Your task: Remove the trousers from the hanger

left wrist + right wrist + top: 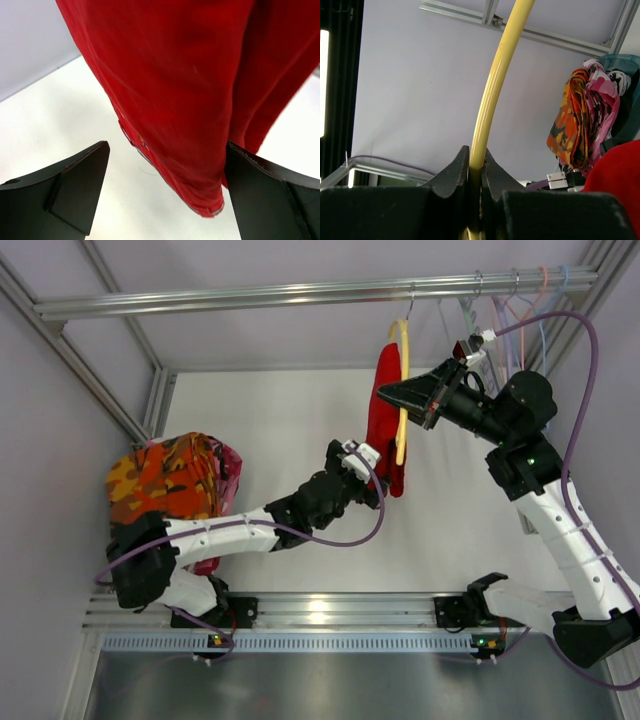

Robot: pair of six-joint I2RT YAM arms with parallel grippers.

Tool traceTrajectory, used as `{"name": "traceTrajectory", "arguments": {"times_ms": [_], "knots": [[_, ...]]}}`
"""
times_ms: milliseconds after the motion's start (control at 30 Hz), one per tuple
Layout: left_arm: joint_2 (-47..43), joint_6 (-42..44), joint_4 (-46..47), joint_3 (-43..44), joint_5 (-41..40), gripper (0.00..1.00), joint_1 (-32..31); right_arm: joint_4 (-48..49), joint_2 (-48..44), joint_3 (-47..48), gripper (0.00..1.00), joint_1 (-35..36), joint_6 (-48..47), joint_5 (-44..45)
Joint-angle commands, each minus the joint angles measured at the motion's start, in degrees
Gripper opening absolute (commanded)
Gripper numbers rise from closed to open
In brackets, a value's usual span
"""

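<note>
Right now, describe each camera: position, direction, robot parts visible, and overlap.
Top: above and behind both arms, looking down on them.
Left wrist: on the left hand, facing the trousers; open fingers show.
Right wrist: on the right hand, looking sideways past the hanger; fingers clamp it.
Shared: top and left wrist both show the trousers.
</note>
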Motion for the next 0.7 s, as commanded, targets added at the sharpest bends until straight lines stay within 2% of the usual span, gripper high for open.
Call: {"name": "traceTrajectory", "arguments": {"times_ms": [0, 467, 667], "knots": [[0.97, 0.16, 3.78, 3.98, -2.22, 0.98, 0.73, 14.63, -2.96, 5.17, 0.00, 1.04, -2.22, -0.72], [2.55, 0.60, 3.42, 6.53, -2.14, 0.97, 5.12, 14.46, -3.49, 5.44, 0.00, 1.04, -1.96, -1.86], [2.29, -0.19, 4.12, 8.02, 1.20, 0.98, 6.36, 14.63, -3.23, 4.73, 0.00, 1.13, -1.61, -2.12]]}}
